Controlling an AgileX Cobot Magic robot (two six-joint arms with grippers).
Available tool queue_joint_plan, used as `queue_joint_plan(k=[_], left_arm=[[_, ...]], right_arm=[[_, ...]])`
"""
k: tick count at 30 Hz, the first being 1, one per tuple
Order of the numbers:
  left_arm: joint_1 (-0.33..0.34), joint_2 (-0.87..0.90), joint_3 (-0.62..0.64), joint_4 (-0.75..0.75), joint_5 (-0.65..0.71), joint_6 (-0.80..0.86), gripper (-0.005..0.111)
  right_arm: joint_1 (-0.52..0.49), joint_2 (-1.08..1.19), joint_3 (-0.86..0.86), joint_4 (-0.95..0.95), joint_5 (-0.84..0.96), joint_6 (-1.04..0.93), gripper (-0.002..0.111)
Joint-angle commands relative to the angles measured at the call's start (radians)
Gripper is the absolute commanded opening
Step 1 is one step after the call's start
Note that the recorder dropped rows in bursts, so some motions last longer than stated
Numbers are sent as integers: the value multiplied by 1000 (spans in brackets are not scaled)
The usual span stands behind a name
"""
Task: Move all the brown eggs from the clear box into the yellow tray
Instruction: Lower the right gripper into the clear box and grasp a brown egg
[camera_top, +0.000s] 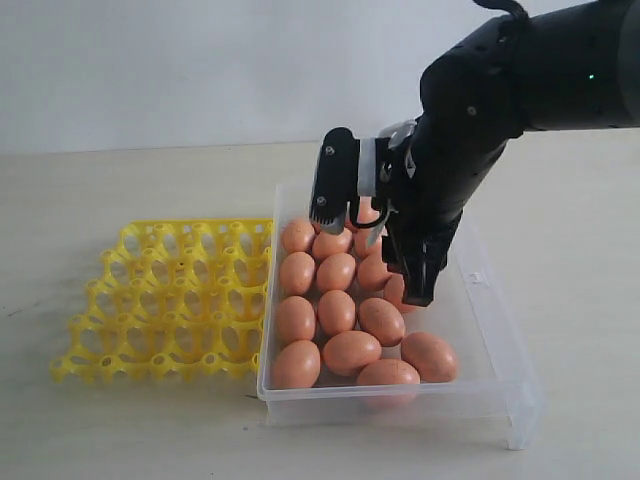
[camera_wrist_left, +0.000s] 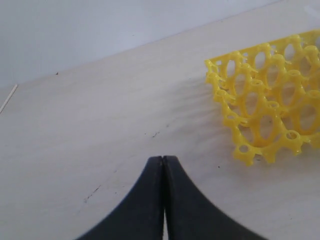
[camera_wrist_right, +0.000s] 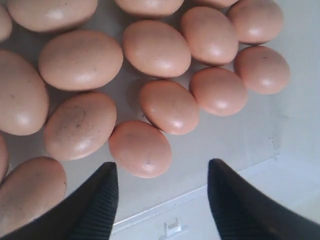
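My right arm (camera_top: 470, 130) hides the far eggs (camera_top: 372, 271) in the box (camera_top: 500, 386), so I can't count them; the tray (camera_wrist_left: 231, 117) runs off the left wrist view's edge.

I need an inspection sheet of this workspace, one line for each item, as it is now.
Surface: pale table, faint scuff marks.
Job's things: brown eggs all in the clear box; yellow tray beside it, empty.
Clutter: thin pale stick, unclear what.
Grippers: right gripper open above the eggs, holding nothing; left gripper shut, over the table near the tray.
Cables: dark loop atop the right arm.
Surroundings: plain pale wall.
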Motion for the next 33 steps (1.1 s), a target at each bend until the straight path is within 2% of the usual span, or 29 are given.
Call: queue_joint_plan(k=[1,13,33], left_arm=[[-6,-6,-4,0,-5,-6,0],[-6,-6,-4,0,-5,-6,0],[-6,-6,-4,0,-5,-6,0]], right_arm=[[2,22,-9,-31,5,-36,60],[-8,69,-9,-33,46,-278,63],[-34,174,-9,-57,-18,-346,64]])
